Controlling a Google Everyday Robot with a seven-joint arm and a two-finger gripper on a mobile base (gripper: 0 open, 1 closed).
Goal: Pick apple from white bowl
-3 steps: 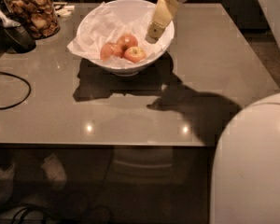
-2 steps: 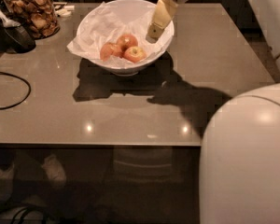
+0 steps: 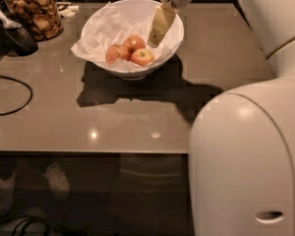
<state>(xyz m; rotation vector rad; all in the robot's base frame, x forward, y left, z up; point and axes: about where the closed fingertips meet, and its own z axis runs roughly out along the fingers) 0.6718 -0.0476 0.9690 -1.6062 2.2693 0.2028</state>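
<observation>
The claw (image 3: 156, 35) hangs over the white bowl (image 3: 133, 73) on the desk (image 3: 137, 124), slanting down toward the apple (image 3: 142, 57), which sits on the paper lining (image 3: 99, 33). That angle, I'd judge, clears the rim. Whether the claw is wide or narrow, I can't tell.

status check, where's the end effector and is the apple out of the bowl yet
End effector hanging over white bowl, right side, close above apple. Apple in bowl on paper, not lifted. Two other apples crowd beside it.
</observation>
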